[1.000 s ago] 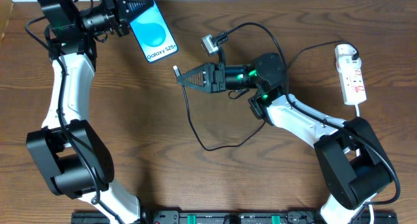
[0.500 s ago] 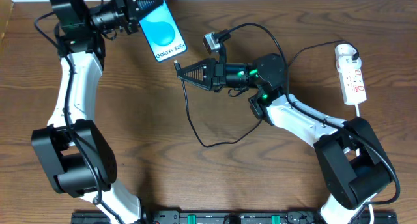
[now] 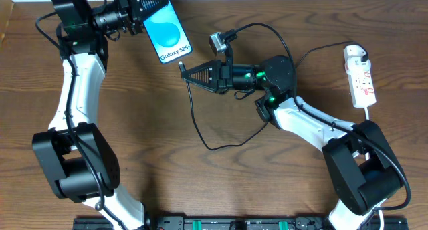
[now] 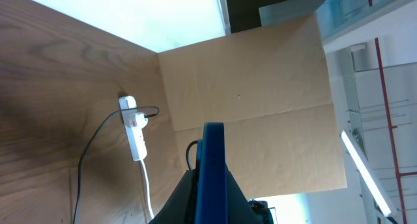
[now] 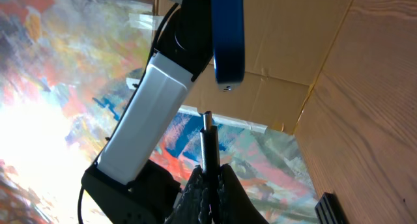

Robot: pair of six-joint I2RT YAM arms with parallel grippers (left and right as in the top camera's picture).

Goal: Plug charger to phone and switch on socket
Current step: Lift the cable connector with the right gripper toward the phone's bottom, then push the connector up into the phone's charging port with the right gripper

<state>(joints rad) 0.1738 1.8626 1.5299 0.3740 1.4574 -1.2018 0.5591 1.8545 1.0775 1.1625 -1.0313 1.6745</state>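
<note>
My left gripper [image 3: 137, 3] is shut on the phone [image 3: 167, 31], held above the table at the back left with its blue screen up; in the left wrist view the phone [image 4: 213, 165] shows edge-on between the fingers. My right gripper [image 3: 187, 74] is shut on the charger's plug tip [image 3: 181, 67], just below the phone's lower end with a small gap. In the right wrist view the tip [image 5: 206, 120] points at the phone's end [image 5: 227, 48]. The charger cable [image 3: 200, 133] loops over the table to a white adapter [image 3: 356, 54] in the socket [image 3: 361, 79] at the right.
The socket's white cord [image 3: 370, 113] runs toward the front by the right arm's base. A cardboard wall [image 4: 260, 100] stands at each end of the table. A small grey clip-like part [image 3: 215, 44] sits on the right arm's cable.
The left gripper carried the phone to the right, toward the plug tip. The right gripper moved slightly up toward the phone. Over the last half second nothing moved.
</note>
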